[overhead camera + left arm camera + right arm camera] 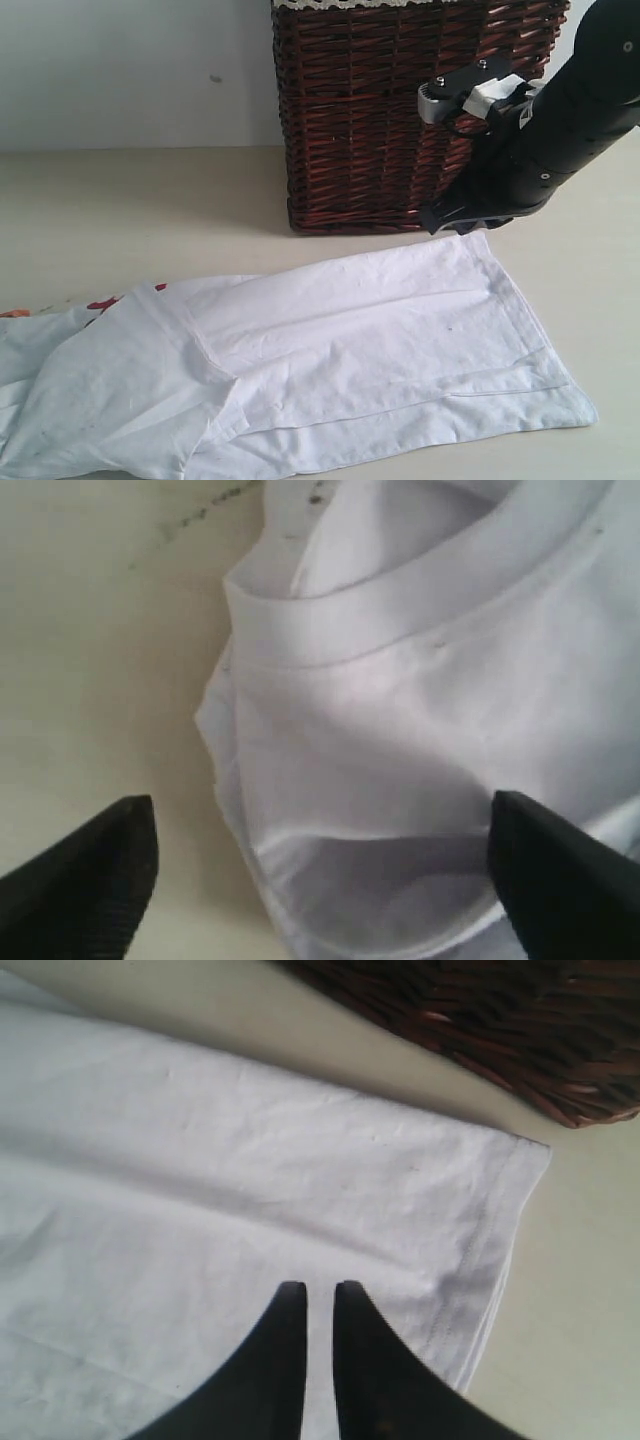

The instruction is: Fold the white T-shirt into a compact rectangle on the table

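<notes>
We should pinch both layers at the white T-shirt [350, 330] hem corner: right gripper [320, 1288] jaws nearly together, left gripper [320, 805] jaws apart.

One white T-shirt [350, 330], one wicker basket [380, 120], one table [120, 210], two grippers [320, 850] [320, 1295].

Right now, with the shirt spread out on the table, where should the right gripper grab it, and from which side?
Take the hem corner of the shirt nearest the basket. It lies flat, with a stitched edge and bare table beyond it. So the right gripper should probably come in low from that open side, clear of the basket.
</notes>
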Robot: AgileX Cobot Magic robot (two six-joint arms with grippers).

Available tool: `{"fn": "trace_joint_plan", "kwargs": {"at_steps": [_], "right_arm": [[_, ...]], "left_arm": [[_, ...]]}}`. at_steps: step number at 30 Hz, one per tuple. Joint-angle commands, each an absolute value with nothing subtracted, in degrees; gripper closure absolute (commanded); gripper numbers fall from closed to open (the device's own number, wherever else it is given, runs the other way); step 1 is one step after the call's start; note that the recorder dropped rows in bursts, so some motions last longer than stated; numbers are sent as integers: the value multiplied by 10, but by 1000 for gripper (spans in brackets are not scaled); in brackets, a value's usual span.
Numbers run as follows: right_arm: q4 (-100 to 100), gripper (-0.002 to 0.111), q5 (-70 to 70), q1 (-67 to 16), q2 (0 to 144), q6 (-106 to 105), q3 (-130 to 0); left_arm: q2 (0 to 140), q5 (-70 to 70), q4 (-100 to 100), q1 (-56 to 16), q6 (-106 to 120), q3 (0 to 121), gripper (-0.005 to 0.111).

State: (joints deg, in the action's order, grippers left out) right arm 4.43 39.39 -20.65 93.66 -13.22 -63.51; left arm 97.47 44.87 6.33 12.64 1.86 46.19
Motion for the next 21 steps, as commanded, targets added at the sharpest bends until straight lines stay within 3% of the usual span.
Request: {"fn": "trace_joint_plan", "kwargs": {"at_steps": [1, 7, 15, 18, 21], "right_arm": [[46, 95, 389, -203, 932, -139, -640], [46, 95, 390, -203, 932, -141, -640], [46, 95, 384, -203, 932, -149, -640], [52, 95, 381, -203, 932, -152, -640], [53, 95, 380, -203, 932, -154, -640]], "left_arm": [[999, 413, 82, 128, 23, 469, 21], [1051, 388, 120, 129, 37, 469, 21], [1102, 386, 343, 129, 259, 469, 23], [1106, 396, 361, 129, 273, 469, 32], [1106, 417, 367, 129, 271, 469, 53]]}}
